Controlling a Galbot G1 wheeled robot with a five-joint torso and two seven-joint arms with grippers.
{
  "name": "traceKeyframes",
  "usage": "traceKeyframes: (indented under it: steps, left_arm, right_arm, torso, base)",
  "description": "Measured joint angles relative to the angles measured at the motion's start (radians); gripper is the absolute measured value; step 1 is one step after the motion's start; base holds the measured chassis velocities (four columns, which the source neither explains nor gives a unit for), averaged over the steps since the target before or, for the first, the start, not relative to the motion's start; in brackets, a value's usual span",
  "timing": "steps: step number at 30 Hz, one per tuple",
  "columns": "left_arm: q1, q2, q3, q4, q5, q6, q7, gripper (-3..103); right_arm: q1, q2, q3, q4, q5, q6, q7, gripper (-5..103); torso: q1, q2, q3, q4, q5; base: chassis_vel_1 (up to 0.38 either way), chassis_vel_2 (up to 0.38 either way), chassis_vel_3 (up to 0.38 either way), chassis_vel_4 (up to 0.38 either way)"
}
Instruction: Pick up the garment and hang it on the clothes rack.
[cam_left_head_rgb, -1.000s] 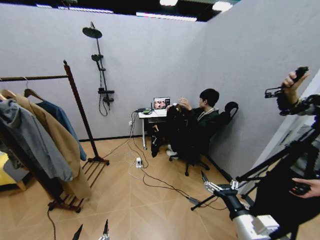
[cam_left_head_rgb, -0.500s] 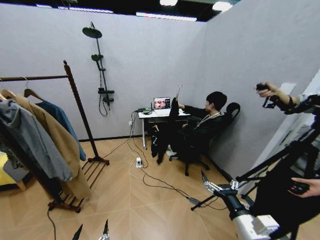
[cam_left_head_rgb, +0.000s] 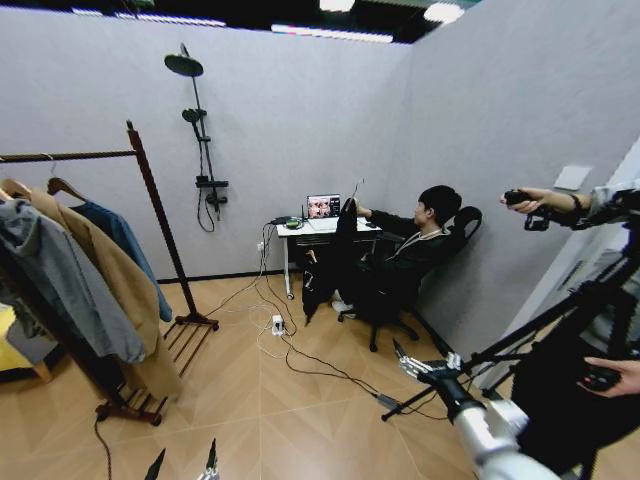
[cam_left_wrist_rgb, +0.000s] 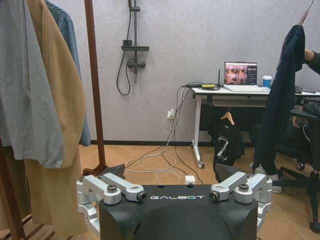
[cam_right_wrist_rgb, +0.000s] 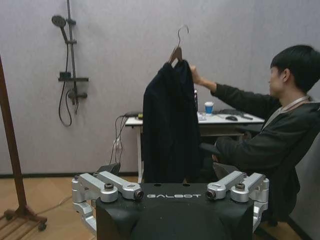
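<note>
A seated person's hand holds up the garment (cam_left_head_rgb: 343, 252), a black jacket on a wooden hanger with a metal hook (cam_right_wrist_rgb: 181, 36), by the desk at the back. It also hangs in the left wrist view (cam_left_wrist_rgb: 281, 102) and in the right wrist view (cam_right_wrist_rgb: 170, 125). The clothes rack (cam_left_head_rgb: 158, 222) stands at the left, its dark wooden upright (cam_left_wrist_rgb: 94, 85) close by my left arm. My left gripper (cam_left_head_rgb: 184, 464) is low at the front, open and holding nothing. My right gripper (cam_left_head_rgb: 424, 364) is at the lower right, open, far short of the garment.
A tan coat (cam_left_head_rgb: 110, 275), a grey garment (cam_left_head_rgb: 60, 285) and a blue jacket (cam_left_head_rgb: 125, 240) hang on the rack. Cables and a power strip (cam_left_head_rgb: 277, 325) lie on the floor. A desk (cam_left_head_rgb: 310, 228) with a laptop and a tripod (cam_left_head_rgb: 560, 320) stand around.
The seated person has raised the black garment by its hanger and holds it out beside the desk. My right gripper has moved down slightly. The left gripper has stayed put.
</note>
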Motion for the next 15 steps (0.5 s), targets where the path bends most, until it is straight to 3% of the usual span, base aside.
traceKeyframes:
  steps: [1,2,4,7,15]
  left_arm:
    - [0.000,0.000,0.000,0.000,0.000,0.000,0.000,100]
    - [0.000,0.000,0.000,0.000,0.000,0.000,0.000,100]
    - [0.000,0.000,0.000,0.000,0.000,0.000,0.000,100]
    - [0.000,0.000,0.000,0.000,0.000,0.000,0.000,100]
    - [0.000,0.000,0.000,0.000,0.000,0.000,0.000,100]
  right_arm:
    - [0.051,-0.033,-0.012,-0.033,0.032,-0.054,-0.002,100]
    - [0.051,-0.033,-0.012,-0.033,0.032,-0.054,-0.002,100]
    - [0.127,-0.083,-0.029,-0.082,0.079,-0.135,-0.005,100]
    - [0.183,-0.120,-0.041,-0.118,0.113,-0.194,-0.007,100]
    - [0.197,-0.129,-0.046,-0.127,0.126,-0.204,-0.008,100]
  torso:
    - [0.000,0.000,0.000,-0.0001,0.0000]
    - [0.000,0.000,0.000,-0.0001,0.0000]
    - [0.000,0.000,0.000,-0.0001,0.0000]
    - [0.000,0.000,0.000,0.0003,-0.0003]
    - [0.000,0.000,0.000,-0.0004,-0.0002]
  base:
    - [0.000,0.000,0.000,0.000]
    - [0.000,0.000,0.000,0.000]
    - [0.000,0.000,0.000,0.000]
    - [0.000,0.000,0.000,0.000]
    - [0.000,0.000,0.000,0.000]
